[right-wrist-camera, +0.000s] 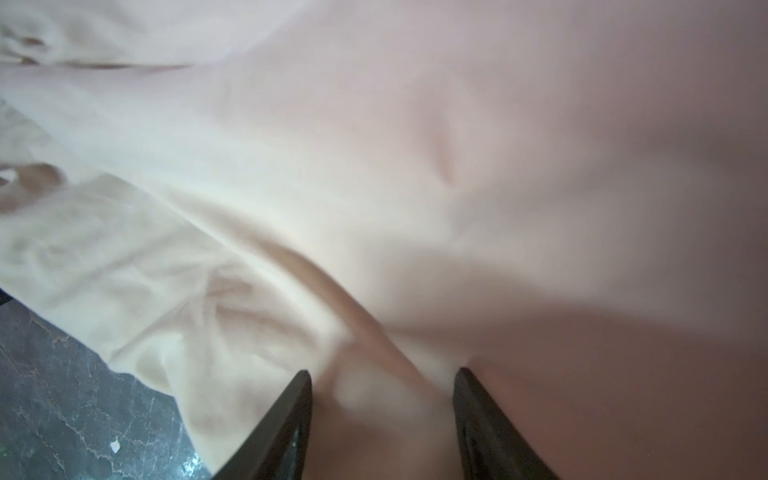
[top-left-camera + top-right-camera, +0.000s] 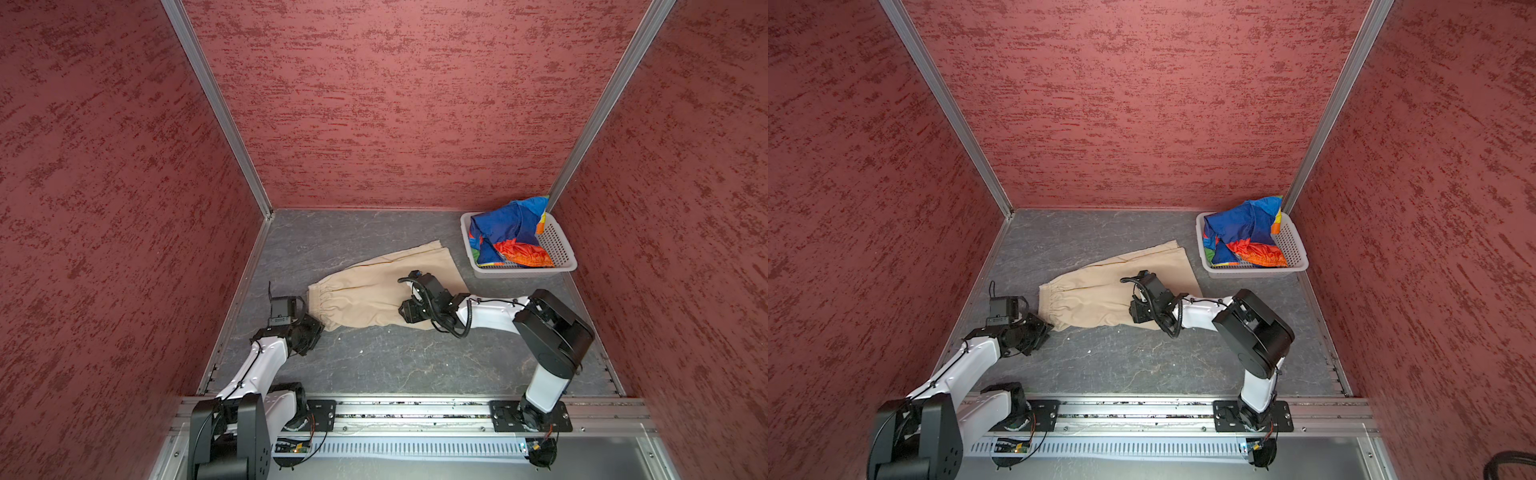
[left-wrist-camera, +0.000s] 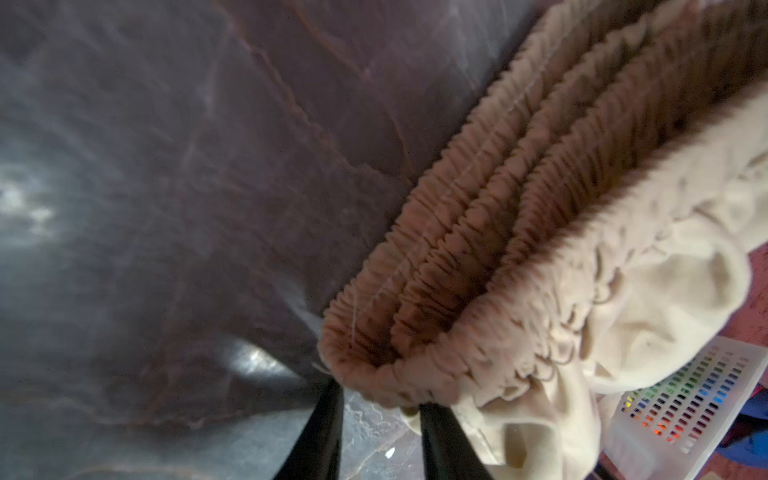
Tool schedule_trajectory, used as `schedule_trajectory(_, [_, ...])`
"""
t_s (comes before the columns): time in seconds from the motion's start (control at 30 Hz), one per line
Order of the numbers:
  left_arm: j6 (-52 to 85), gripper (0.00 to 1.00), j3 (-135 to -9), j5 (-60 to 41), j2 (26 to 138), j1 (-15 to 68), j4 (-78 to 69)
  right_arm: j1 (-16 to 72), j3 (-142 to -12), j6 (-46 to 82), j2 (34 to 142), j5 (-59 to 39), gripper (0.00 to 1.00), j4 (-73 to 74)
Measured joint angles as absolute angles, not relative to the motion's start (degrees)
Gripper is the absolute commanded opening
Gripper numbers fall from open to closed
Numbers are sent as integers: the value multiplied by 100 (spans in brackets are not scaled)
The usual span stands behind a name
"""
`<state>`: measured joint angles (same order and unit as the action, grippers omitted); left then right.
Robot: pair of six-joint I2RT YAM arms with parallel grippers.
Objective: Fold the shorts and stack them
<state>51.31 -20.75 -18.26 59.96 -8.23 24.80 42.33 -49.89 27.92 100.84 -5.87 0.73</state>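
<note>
The beige shorts (image 2: 374, 286) (image 2: 1096, 286) lie flat in the middle of the table, gathered waist to the left. My left gripper (image 2: 321, 322) (image 2: 1051, 325) (image 3: 382, 397) is at the near corner of the waistband (image 3: 415, 374). Its jaws stand narrow and the corner bulges over both tips. My right gripper (image 2: 405, 316) (image 2: 1137, 313) (image 1: 382, 374) rests open on the shorts' right half, with a cloth ridge (image 1: 365, 328) running between its fingers. The rainbow-striped shorts (image 2: 507, 237) (image 2: 1241, 232) sit crumpled in the white basket (image 2: 523, 272) (image 2: 1258, 272).
The basket stands in the back right corner against red walls, and it also shows in the left wrist view as the basket (image 3: 685, 399). Bare grey table (image 2: 395, 361) lies between the shorts and the front rail (image 2: 415, 409).
</note>
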Motion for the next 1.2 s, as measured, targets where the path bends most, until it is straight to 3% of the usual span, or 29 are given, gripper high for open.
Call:
schedule_trajectory(0.13, [4934, 2, -2062, -1920, 6047, -1253, 2554, 3896, -4584, 3048, 9741, -578, 56, 102])
schedule_trajectory(0.3, [4565, 2, -2095, -2049, 6020, -1828, 2845, 3454, -4235, 3382, 9467, -582, 56, 185])
schedule_trajectory(0.47, [4292, 24, -2097, -2239, 5911, -2104, 3183, 3291, -4213, 3470, 9454, -580, 55, 239])
schedule_trajectory(0.6, [4261, 44, -2178, -2309, 5483, -2152, 3656, 3472, -4580, 3234, 9463, -220, 63, -390])
schedule_trajectory(0.73, [4364, 60, -2512, -2418, 4689, -2158, 4200, 4077, -5411, 2639, 9498, 410, 71, -880])
schedule_trajectory(0.77, [4412, 64, -2652, -2423, 4493, -2161, 4309, 4294, -5658, 2440, 9539, 526, 81, -869])
schedule_trajectory(0.9, [4525, 76, -3205, -2359, 4012, -2161, 4593, 5059, -6514, 1708, 9926, 666, 81, -591])
schedule_trajectory(1.0, [4552, 96, -3542, -2193, 4058, -2176, 4737, 5511, -7070, 1173, 10464, 628, 83, -318])
schedule_trajectory(1.2, [4410, 100, -3750, -2167, 4934, -2392, 4794, 6152, -8058, 436, 11736, 464, 87, -158])
